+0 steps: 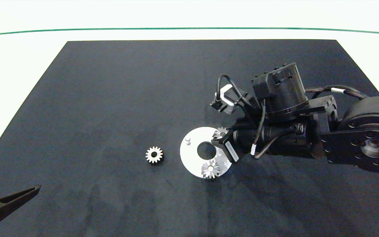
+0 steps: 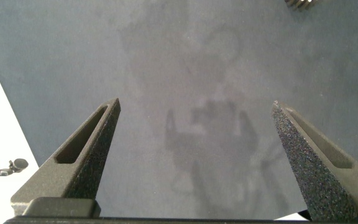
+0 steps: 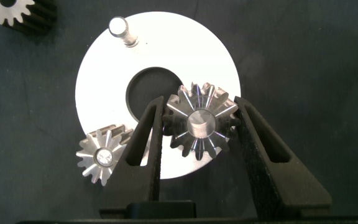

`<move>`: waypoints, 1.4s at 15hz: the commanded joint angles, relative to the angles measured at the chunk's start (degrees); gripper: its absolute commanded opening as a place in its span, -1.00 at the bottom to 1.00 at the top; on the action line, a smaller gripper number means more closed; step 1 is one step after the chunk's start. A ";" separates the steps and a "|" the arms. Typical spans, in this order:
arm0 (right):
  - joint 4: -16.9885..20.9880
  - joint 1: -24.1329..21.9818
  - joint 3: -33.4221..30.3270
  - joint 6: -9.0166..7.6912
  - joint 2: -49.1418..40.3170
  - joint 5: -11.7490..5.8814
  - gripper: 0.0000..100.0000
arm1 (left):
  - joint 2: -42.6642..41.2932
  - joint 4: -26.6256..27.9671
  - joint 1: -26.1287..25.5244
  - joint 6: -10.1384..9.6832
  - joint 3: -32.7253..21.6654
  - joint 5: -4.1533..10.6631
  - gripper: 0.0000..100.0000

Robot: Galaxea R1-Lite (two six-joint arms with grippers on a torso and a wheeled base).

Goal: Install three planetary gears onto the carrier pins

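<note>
Gear sits between my right fingers, bore over a pin whose pale top shows through the centre. It is still held above the disc, not yet seated. Axis upright, in line with the pin. My right gripper brackets it, one finger on each flank, at the teeth. I am still pinching it.

A second gear is on its own pin, near the disc rim, just beside my finger. The third pin stands bare on the disc's far side, across the centre hole.

The third gear lies flat on the mat, apart from the disc, on the bare pin's side. It lies between my two arms, nearer the right.

Right arm reaches in low from the right, wrist over the disc edge. Left gripper hangs parked at the mat's left edge, fingers spread wide, nothing between them.

Judgement: one of three placed, another still in my right gripper; next is to lower it onto its pin.
</note>
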 commanded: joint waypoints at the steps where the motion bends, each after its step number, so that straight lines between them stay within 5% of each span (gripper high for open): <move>1: 0.04 0.10 -0.09 -0.10 0.81 -1.12 -0.92 | -0.09 0.13 -0.01 0.13 -0.01 -0.03 1.00; 21: 0.22 -1.83 -1.23 -0.10 1.86 -1.65 -0.92 | -0.18 0.21 -0.01 0.13 -0.01 -0.03 1.00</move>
